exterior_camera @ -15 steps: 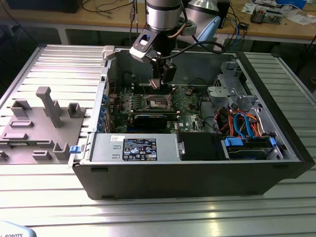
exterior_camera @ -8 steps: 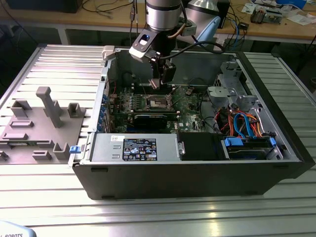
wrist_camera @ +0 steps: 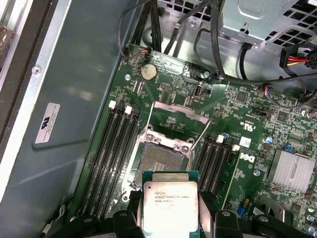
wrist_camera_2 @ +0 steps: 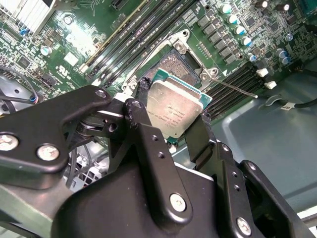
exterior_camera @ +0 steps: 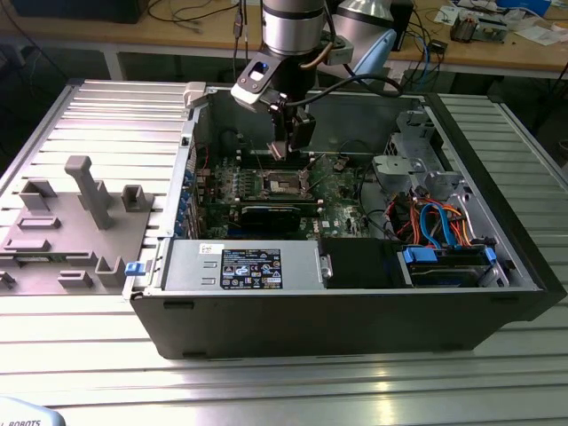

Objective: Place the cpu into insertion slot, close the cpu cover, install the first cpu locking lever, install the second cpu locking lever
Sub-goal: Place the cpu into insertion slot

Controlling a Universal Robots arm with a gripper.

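– Where was the arm when you looked in from the side?

– In the exterior view the gripper hung down inside the open computer case. Straight below its tips lay the insertion slot, on the green motherboard. From there I couldn't make out what it carried.

– And closer in?

– In the second wrist view the two black fingers were clamped on opposite edges of the cpu, with its silver top facing the camera. The chip was held above the slot, not seated. Part of the socket's dark centre showed just beyond the chip's far edge. A thin metal lever stuck out from one corner of the socket, off past one finger.

– Was the cover down?

– No. In the first wrist view the cpu cover stood flipped back on the side of the slot farthest from the gripper, which left the socket bare. The cpu sat pinched between the fingers, short of the socket's centre and overlapping only its near rim. Long memory slots ran alongside, out past each finger.
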